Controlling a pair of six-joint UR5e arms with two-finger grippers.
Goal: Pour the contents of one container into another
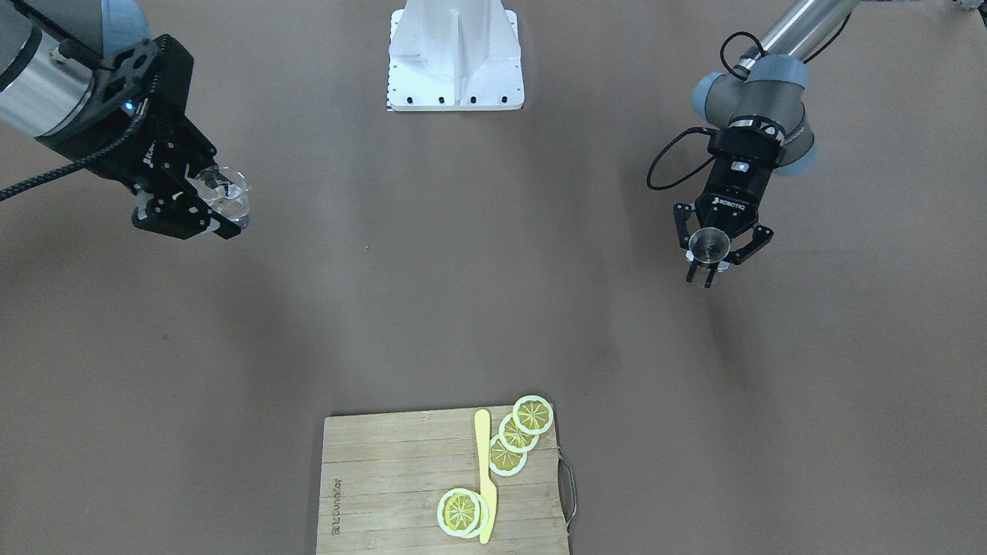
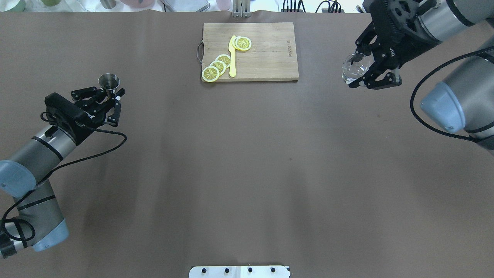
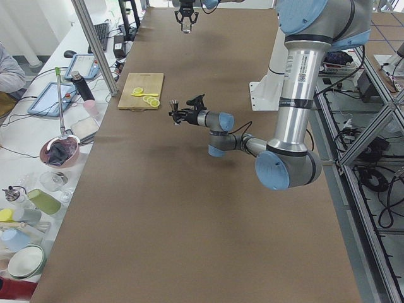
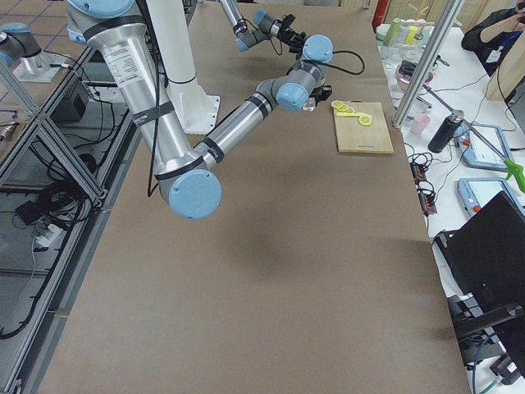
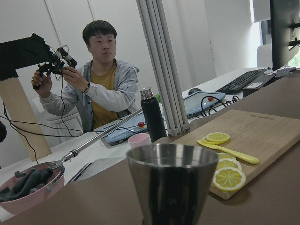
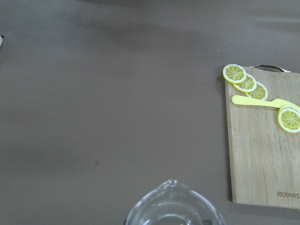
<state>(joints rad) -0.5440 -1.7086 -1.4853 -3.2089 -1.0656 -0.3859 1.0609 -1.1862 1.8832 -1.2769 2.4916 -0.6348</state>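
Observation:
A small steel jigger (image 2: 109,82) stands upright between the fingers of my left gripper (image 2: 112,94), which is shut on its stem well above the brown table. The front-facing view shows the jigger (image 1: 709,243) from above, and it fills the bottom of the left wrist view (image 5: 171,187). My right gripper (image 2: 364,73) is raised over the table's far right side and is shut on a clear glass cup with a spout (image 2: 354,67). The cup (image 1: 225,193) holds some clear liquid, and its rim (image 6: 171,206) shows in the right wrist view.
A wooden cutting board (image 2: 270,58) with lemon slices (image 2: 218,65) and a yellow knife (image 2: 232,56) lies at the far middle edge. The robot's white base (image 1: 455,54) sits between the arms. An operator (image 5: 101,79) sits beyond the table's end.

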